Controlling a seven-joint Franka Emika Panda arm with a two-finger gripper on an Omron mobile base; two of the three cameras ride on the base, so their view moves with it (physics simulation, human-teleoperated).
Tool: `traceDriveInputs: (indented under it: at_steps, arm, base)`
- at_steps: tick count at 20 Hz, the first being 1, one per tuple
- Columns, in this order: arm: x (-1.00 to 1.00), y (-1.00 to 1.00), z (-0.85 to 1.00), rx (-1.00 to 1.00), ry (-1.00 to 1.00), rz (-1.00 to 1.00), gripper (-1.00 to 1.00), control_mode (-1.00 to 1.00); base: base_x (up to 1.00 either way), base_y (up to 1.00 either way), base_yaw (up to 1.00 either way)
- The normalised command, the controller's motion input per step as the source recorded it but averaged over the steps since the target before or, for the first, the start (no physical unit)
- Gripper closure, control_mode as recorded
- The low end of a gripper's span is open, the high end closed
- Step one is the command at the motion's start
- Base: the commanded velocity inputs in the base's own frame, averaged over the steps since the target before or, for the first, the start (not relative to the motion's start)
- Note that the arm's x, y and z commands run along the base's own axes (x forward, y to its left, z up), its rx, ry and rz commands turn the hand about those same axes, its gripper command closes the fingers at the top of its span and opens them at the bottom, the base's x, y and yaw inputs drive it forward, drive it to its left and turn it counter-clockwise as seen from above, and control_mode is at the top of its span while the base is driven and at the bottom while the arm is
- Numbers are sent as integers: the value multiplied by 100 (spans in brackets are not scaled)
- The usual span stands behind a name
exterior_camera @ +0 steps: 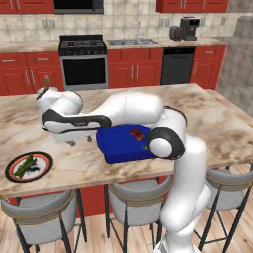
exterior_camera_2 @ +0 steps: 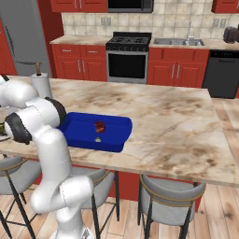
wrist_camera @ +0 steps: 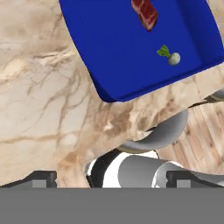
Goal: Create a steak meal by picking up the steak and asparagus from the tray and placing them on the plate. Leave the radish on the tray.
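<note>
I see the dark red-brown steak slab (wrist_camera: 145,13) lying in the deep bright blue plastic tray (wrist_camera: 113,52), ahead of my hand, the tiny green-and-white radish (wrist_camera: 170,55) just beside it. My gripper (wrist_camera: 111,178) hangs empty over the marbled counter (wrist_camera: 39,100), fingers spread wide. The green asparagus bundle (exterior_camera: 25,165) lies on the round red-rimmed plate (exterior_camera: 44,157), well apart.

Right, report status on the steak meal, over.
Gripper open, empty. Asparagus on plate. Steak and radish in tray. Path clear.
</note>
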Motion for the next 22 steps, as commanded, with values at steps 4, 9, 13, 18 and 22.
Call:
traceDriveInputs:
  at_steps: [4,9,13,18,22]
  arm:
    - [0,-100,30,2,-9,1,-100,-100]
    - [0,-100,31,1,-2,2,-100,-100]
    - [0,-100,21,0,0,6,-100,-100]
    - [0,-100,2,0,4,11,-100,-100]
    - [2,-100,-1,0,13,14,-100,-100]
  base:
    - [0,0,0]
    - [0,0,0]
    - [0,0,0]
    - [0,0,0]
    - [0,0,0]
